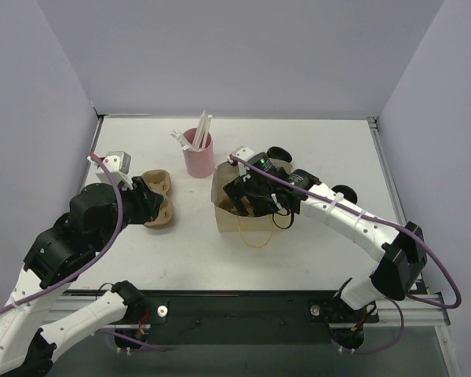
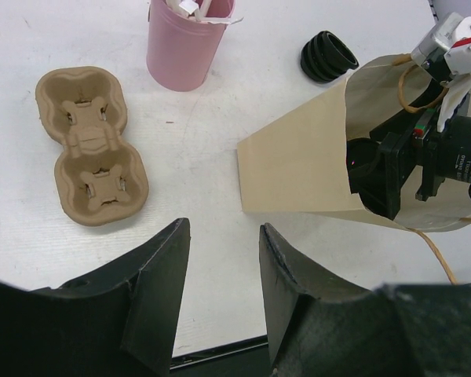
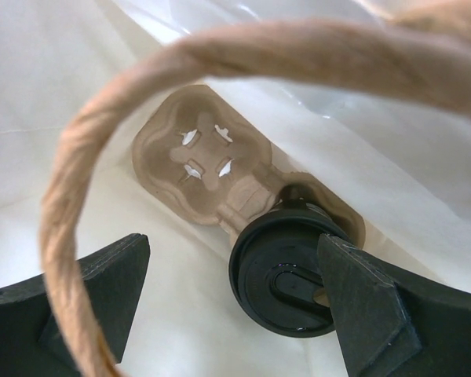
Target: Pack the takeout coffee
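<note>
A brown paper bag [image 1: 229,221] stands open at mid-table. My right gripper [image 3: 234,251] reaches down inside it, open wide. Below it a cardboard cup carrier [image 3: 212,169] lies on the bag's floor, with a coffee cup under a black lid [image 3: 286,275] seated in one slot. The right finger overlaps the lid's edge in view, and nothing is held. The bag's twine handle [image 3: 78,181] loops close across the right wrist camera. My left gripper [image 2: 224,232] hovers over bare table left of the bag [image 2: 306,161], open and empty.
A second, empty cup carrier [image 2: 90,145] lies on the table to the left. Behind it stands a pink cup [image 2: 187,35] holding straws. A black ribbed ring [image 2: 330,56] sits behind the bag, and another black piece [image 1: 345,192] lies to the right.
</note>
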You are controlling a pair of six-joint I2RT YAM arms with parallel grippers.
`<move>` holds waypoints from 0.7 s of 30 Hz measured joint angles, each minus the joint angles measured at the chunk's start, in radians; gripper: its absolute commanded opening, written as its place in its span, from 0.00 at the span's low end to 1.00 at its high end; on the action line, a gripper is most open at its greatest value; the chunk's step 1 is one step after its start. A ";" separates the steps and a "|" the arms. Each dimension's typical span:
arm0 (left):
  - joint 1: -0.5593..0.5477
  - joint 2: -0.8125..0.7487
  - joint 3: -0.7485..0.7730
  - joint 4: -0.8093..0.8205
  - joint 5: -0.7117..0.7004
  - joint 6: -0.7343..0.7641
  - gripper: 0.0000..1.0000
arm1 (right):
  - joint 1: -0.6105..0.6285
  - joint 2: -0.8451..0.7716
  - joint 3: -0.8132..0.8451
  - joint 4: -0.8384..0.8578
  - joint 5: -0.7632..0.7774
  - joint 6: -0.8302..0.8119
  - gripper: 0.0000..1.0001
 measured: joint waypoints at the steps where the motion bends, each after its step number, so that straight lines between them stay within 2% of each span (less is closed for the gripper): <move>1: 0.000 0.000 0.000 -0.001 0.000 0.002 0.51 | -0.003 0.000 0.001 -0.003 -0.002 0.006 0.91; 16: 0.000 0.003 0.029 -0.013 0.019 0.017 0.51 | -0.006 -0.024 0.043 -0.108 -0.029 0.067 0.89; 21: 0.000 0.005 0.039 -0.015 0.020 0.020 0.50 | -0.019 -0.024 0.054 -0.131 -0.042 0.089 0.84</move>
